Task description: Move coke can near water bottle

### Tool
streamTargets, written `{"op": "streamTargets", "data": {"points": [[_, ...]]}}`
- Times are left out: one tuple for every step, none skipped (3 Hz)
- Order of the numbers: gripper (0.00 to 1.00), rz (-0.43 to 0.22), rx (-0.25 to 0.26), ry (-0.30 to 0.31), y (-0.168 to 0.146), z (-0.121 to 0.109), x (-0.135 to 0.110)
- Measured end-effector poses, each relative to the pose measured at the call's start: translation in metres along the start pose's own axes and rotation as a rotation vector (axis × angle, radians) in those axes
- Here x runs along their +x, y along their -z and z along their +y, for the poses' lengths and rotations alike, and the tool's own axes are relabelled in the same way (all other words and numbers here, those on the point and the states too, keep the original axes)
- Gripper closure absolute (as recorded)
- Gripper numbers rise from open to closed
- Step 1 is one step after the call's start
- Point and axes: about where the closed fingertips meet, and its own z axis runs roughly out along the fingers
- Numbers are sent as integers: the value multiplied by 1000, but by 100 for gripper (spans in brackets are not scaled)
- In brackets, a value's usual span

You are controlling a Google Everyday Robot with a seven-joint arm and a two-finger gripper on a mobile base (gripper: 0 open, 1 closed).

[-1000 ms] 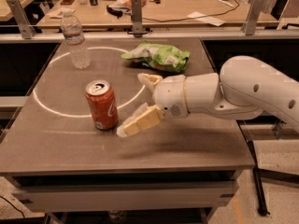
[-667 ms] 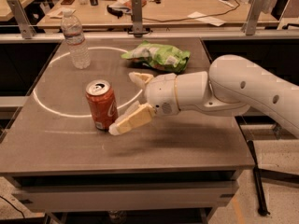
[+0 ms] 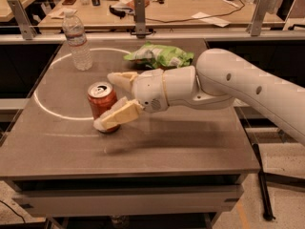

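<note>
Camera view shows my gripper spread apart around the coke can at centre left; light, slick, dentable, I'd judge, so grip mid-body.

Arm coming in glossy white, thick rounded shell, few small dark dots along upper section. Wrist housing white as well, thin seam ringing it, tiny speckled patch low on side. Gripper over left half of table: two fingers cream-yellow, blunt wedge shapes, spread apart, paler pad at near tip.
</note>
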Motion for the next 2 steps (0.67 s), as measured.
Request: {"op": "streamTargets", "data": {"points": [[41, -26, -69, 25, -13, 11, -10], [65, -47, -107, 39, -18, 16, -16]]}}
